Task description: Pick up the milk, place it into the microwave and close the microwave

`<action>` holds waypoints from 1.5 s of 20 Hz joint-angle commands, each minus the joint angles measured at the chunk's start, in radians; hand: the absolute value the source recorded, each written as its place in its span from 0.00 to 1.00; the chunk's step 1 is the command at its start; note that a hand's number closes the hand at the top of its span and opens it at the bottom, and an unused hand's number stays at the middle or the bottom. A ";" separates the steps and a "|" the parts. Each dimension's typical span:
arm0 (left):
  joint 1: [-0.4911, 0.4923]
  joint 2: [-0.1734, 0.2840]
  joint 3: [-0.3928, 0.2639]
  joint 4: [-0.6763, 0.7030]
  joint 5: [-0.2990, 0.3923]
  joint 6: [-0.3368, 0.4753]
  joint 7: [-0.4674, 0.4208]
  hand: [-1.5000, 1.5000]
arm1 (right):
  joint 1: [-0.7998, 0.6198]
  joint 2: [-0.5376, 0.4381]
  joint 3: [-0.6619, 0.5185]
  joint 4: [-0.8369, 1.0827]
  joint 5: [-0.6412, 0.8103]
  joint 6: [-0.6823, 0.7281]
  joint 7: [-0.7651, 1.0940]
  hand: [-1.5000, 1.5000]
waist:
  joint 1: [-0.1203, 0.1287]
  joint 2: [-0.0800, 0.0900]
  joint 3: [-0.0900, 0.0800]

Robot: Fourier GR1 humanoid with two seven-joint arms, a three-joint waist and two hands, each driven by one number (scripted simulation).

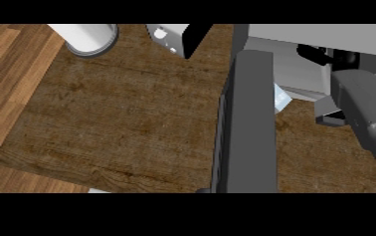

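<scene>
Wood-grain counter (132, 120), white cylinder (88, 37) far upper left of the hand. Dark flat microwave door (249, 125) stands open edge-on; pale milk (282, 98) peeks just right of it. Right hand (323, 56) to the right of the milk, fingers unclear.

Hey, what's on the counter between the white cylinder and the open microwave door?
In the head view, mostly bare counter lies between the cylinder and the door; only a white-and-black object sits at the far edge.
</scene>
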State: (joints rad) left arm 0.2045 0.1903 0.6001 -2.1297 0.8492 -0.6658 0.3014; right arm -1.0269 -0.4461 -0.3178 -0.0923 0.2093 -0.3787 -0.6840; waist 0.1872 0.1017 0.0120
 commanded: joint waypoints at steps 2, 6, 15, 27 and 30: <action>-0.010 0.012 0.014 0.014 -0.024 -0.008 -0.006 0.00 | -0.001 -0.024 -0.005 0.004 -0.001 0.012 0.000 1.00 | 0.010 0.005 0.000; -0.025 0.019 0.002 0.028 -0.042 -0.012 0.000 0.00 | -0.012 -0.015 -0.007 0.005 -0.002 0.003 0.005 1.00 | 0.008 0.006 0.000; -0.046 0.021 -0.015 0.033 -0.073 -0.023 0.000 0.00 | -0.072 0.052 -0.015 -0.010 -0.017 0.112 -0.022 0.00 | 0.022 -0.002 0.000; -0.086 0.023 -0.036 0.072 -0.106 -0.018 0.004 0.00 | -0.179 0.184 0.047 0.040 0.051 -0.052 0.162 0.00 | 0.022 -0.017 -0.007; -0.076 0.036 -0.039 0.089 -0.097 -0.039 0.010 0.00 | -0.195 0.204 0.043 0.023 0.049 -0.072 0.152 0.00 | 0.015 -0.021 -0.007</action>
State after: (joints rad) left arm 0.1295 0.2178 0.5714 -2.0510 0.7481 -0.6983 0.3011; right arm -1.1886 -0.2825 -0.2666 -0.0573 0.2663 -0.4176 -0.5497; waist 0.2061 0.0862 0.0045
